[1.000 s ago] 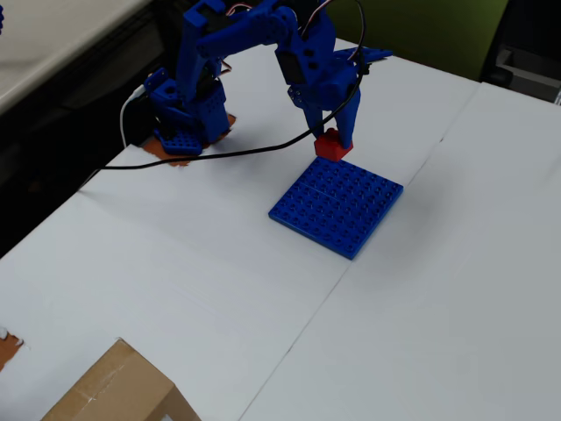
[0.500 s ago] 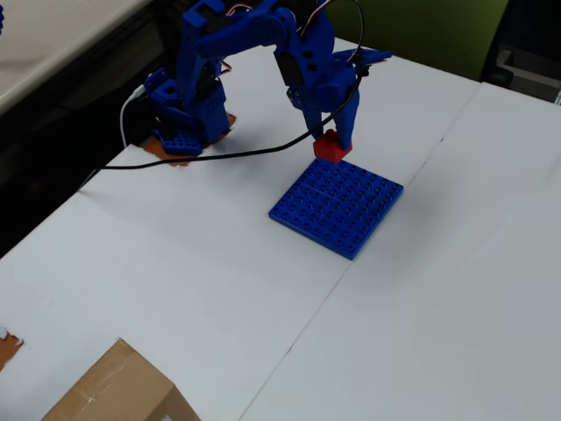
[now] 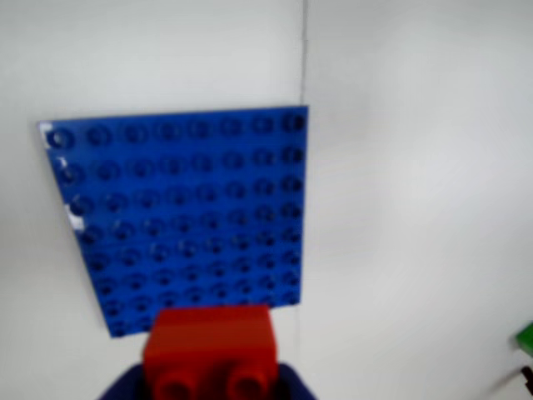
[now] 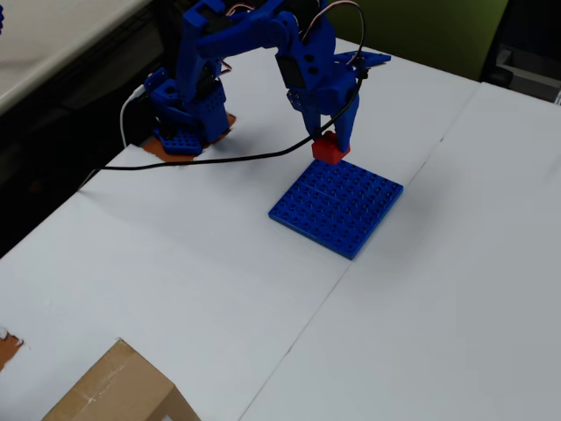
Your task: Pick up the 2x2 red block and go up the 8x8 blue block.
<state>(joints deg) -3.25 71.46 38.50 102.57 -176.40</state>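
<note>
The 2x2 red block (image 3: 210, 348) is held in my gripper (image 3: 208, 379) at the bottom of the wrist view, its studs toward the camera. In the overhead view the gripper (image 4: 330, 142) is shut on the red block (image 4: 330, 151) and holds it well above the 8x8 blue block (image 4: 337, 204). The blue plate lies flat on the white table. In the wrist view the blue plate (image 3: 183, 212) fills the middle left, beyond the red block. The block does not touch the plate.
The blue arm's base (image 4: 184, 114) stands at the back left of the table, with a black cable (image 4: 202, 161) running from it. A cardboard box (image 4: 114, 390) sits at the front left edge. A seam (image 4: 386, 215) runs across the white tabletop.
</note>
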